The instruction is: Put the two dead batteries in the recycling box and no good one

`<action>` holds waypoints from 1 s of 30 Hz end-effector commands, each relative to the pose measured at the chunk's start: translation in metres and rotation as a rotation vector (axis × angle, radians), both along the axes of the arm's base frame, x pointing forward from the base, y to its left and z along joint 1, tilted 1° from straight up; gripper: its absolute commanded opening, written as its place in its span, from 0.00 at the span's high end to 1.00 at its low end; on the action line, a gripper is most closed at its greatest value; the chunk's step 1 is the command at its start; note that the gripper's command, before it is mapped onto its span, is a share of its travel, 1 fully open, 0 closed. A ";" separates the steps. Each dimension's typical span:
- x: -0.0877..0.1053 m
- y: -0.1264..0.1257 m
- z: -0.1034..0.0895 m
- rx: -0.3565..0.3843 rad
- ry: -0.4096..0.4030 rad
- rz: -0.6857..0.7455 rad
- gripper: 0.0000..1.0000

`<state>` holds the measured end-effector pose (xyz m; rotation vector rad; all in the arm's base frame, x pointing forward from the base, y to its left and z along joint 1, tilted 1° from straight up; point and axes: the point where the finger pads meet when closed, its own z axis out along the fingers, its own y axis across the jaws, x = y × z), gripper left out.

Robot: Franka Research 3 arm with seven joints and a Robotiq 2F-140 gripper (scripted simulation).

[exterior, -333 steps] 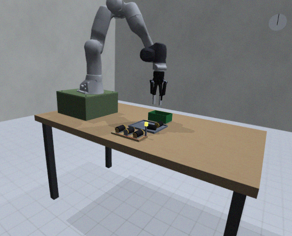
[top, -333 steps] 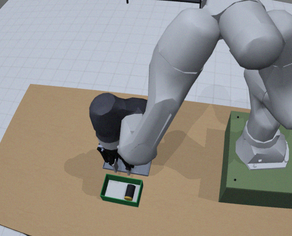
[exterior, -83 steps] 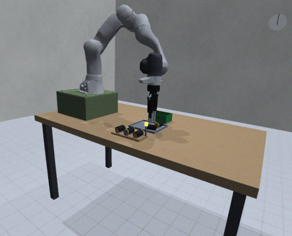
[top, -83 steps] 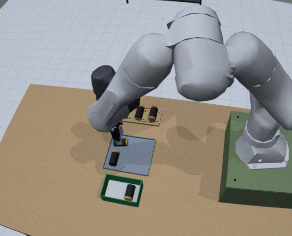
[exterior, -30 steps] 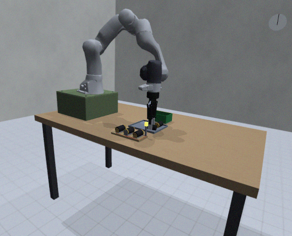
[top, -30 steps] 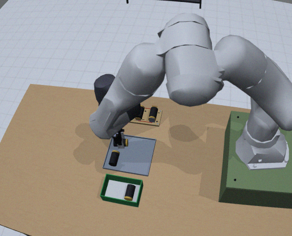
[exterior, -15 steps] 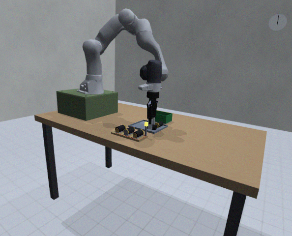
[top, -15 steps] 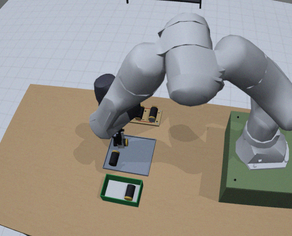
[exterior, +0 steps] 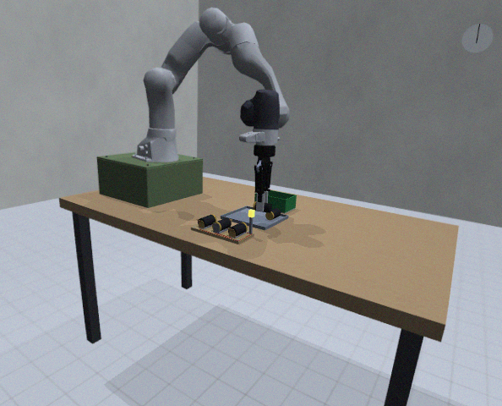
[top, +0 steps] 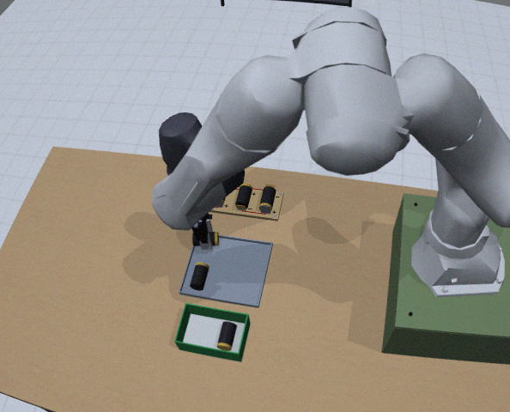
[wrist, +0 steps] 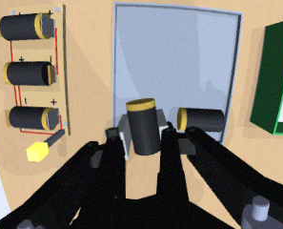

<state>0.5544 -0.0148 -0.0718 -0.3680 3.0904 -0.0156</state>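
Observation:
My gripper (top: 206, 241) (exterior: 261, 206) (wrist: 143, 121) is shut on a black battery (wrist: 144, 128) with a gold end, held a little above the far-left part of the grey tray (top: 242, 275) (exterior: 242, 215) (wrist: 174, 52). Another battery (top: 199, 275) (exterior: 273, 214) (wrist: 203, 119) lies on the tray. A battery (top: 227, 335) lies in the upright green recycling box (top: 209, 353) (exterior: 286, 203) (wrist: 270, 86). Three batteries (wrist: 22, 27) (wrist: 30, 72) (wrist: 28, 117) sit in the circuit board (wrist: 59, 91). The bulb (exterior: 251, 213) (wrist: 37, 152) glows yellow.
The bulb stands on a post at the board's end, near the tray. The green box lies beyond the tray's opposite side, with raised walls. The green robot pedestal (top: 459, 328) (exterior: 124, 181) stands on the wooden table (top: 91, 319) (exterior: 373, 253).

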 end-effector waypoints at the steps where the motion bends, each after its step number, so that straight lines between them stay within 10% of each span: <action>1: -0.005 0.000 -0.001 0.002 0.012 -0.011 0.84; 11: -0.006 0.001 0.070 0.002 0.012 -0.011 0.84; 22: -0.006 0.001 0.071 0.001 0.013 0.049 0.84; 30: -0.006 0.001 0.071 -0.009 0.015 0.473 0.84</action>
